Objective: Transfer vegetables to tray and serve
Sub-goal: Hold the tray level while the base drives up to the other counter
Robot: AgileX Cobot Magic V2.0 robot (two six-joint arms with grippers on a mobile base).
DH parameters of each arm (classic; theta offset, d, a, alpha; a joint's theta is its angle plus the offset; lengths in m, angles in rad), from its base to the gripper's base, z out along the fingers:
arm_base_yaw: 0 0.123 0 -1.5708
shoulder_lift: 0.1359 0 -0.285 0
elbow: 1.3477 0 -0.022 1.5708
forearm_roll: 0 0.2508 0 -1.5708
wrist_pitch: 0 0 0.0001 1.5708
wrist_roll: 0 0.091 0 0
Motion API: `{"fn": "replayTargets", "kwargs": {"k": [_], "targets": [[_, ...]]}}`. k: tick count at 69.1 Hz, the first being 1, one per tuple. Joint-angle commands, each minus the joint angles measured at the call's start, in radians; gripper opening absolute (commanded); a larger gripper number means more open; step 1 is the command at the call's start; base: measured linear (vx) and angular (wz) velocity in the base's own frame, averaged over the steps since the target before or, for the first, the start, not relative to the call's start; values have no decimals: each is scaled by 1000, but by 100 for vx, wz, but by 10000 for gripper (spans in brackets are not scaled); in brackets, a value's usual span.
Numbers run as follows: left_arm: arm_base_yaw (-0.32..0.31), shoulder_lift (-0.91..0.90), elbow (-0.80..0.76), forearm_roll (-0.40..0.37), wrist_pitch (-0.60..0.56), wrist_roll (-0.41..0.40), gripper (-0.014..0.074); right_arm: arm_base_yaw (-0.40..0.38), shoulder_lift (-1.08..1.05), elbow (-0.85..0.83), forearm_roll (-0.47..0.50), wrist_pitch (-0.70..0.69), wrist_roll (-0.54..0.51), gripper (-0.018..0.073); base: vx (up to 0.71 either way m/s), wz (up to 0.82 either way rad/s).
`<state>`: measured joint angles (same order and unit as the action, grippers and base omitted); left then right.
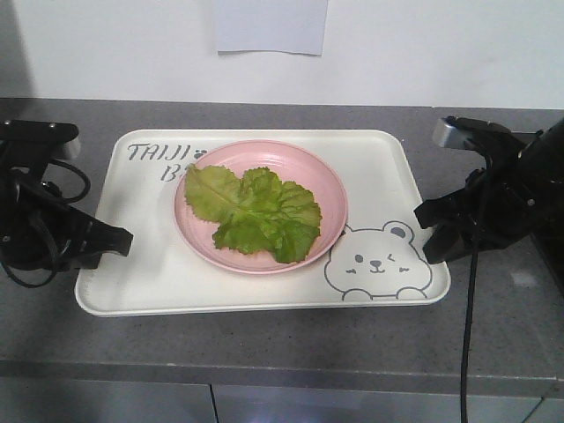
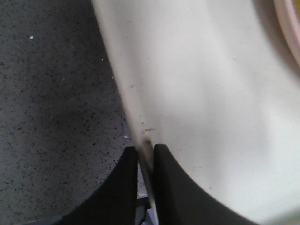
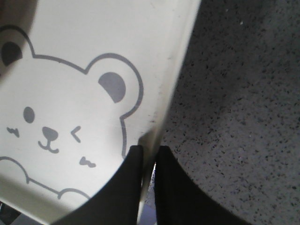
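Front-facing view is giving you the whole scene: the large cream-white rectangular plastic tray [image 1: 141, 282] with rounded corners is held up above the speckled grey stone countertop [image 1: 282, 339], grey lettering at its far left corner and a winking bear drawing [image 1: 377, 262] at its near right corner. A round pink plate [image 1: 196, 231] is resting on the middle of the tray, and the bright green crinkled lettuce leaves [image 1: 256, 211] are lying spread across that plate.

Your left gripper [image 2: 146, 154] is clamping the tray's left rim; the left wrist view is showing both black fingers [image 2: 118, 187] pressed close with the thin cream edge pinched between them, one finger over the counter side, one over the tray floor. A sliver of the pink plate is peeking in at the top right there.

Your right gripper [image 3: 149, 152] is doing the same on the right rim, jaws squeezed onto the edge just beside the bear's ear, speckled counter on the outer side.

Both black arms are reaching in from opposite sides.
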<state>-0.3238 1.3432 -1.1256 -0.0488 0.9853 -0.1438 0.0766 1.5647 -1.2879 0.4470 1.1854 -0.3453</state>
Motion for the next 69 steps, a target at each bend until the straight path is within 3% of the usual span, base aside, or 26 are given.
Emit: {"fn": "replayTargets", "kwargs": {"k": [1,69], "targets": [[-20,-35,-42,-105,-107,22,-6,25,-44,-28,170,22,-52,-3,8,4],[-20,-35,-42,-105,-107,22,-6,25,-44,-28,170,22,-52,-3,9,3]]}}
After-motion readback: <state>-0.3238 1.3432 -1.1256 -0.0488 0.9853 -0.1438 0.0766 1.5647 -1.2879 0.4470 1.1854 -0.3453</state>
